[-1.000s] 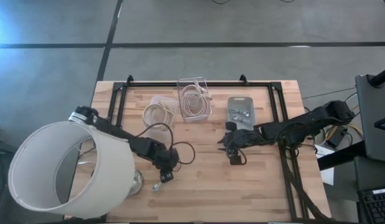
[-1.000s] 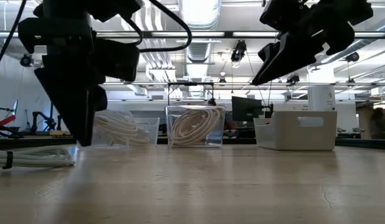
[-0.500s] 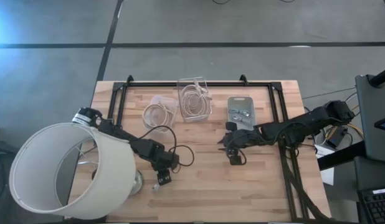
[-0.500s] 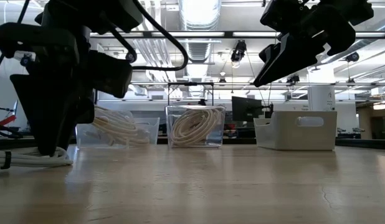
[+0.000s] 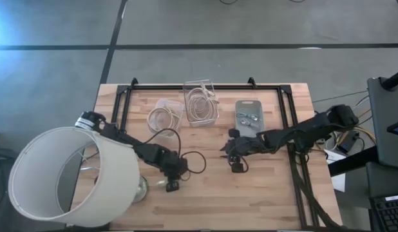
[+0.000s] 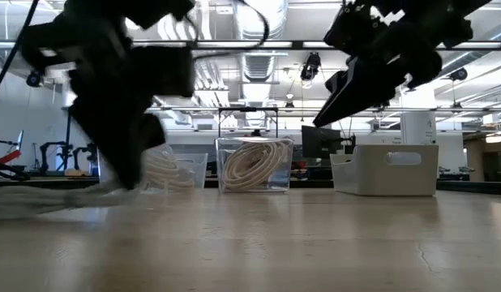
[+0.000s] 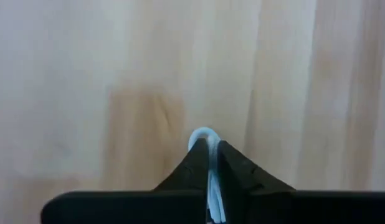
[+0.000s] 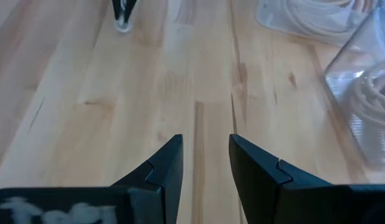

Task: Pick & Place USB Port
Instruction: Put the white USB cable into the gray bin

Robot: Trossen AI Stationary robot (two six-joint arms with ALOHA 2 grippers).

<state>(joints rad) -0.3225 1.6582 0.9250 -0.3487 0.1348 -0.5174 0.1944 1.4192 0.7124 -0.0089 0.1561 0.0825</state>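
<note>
Pale striped wood table (image 5: 276,193), white cable (image 7: 208,163), black hand (image 7: 206,160), white lampshade (image 5: 70,177)

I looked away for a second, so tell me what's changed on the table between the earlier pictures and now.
The left gripper has closed on the white cable near the table's front, where earlier it stood open above it. The right gripper slid a little toward the left arm, fingers still apart with nothing between them. The clear bin of coiled cable, the grey tray and the lamp shade stayed put.
</note>
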